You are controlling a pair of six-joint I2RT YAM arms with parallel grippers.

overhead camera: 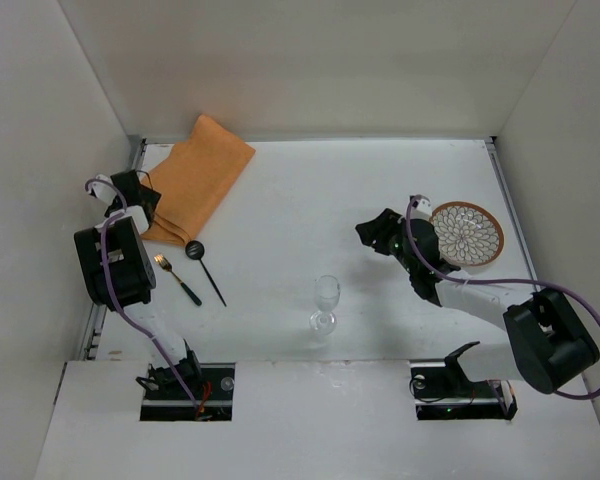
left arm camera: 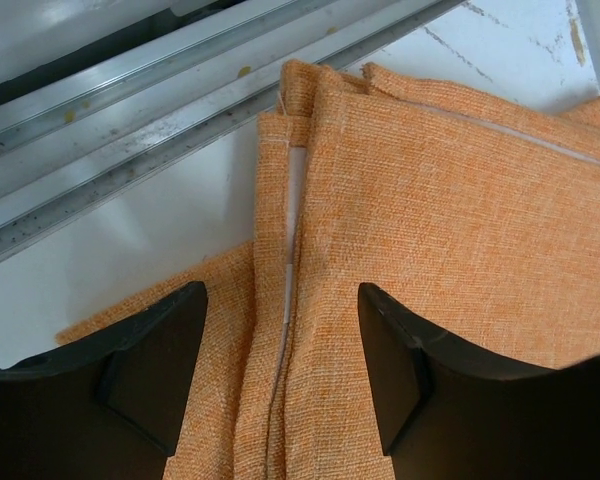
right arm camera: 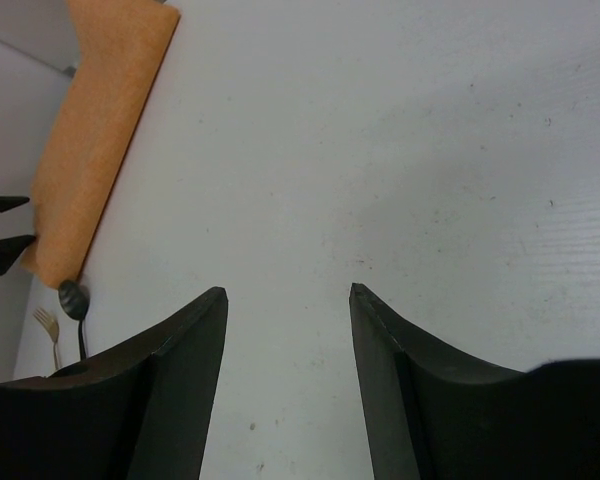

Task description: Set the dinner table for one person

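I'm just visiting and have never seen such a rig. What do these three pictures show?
Two robot arms with two-finger grippers are bolted at a white table. The wide picture looks down from above; the other two come from cameras on each wrist. On the table are an orange cloth, a fork, a black spoon, a wine glass and a patterned plate. The left gripper hangs open over the cloth; the right gripper is open over bare table. Neither holds anything.

napkin [left arm camera: 450,230]: coarse woven cloth | rail [left arm camera: 130,85]: dull scuffed metal | dinner table [right arm camera: 400,150]: matt white
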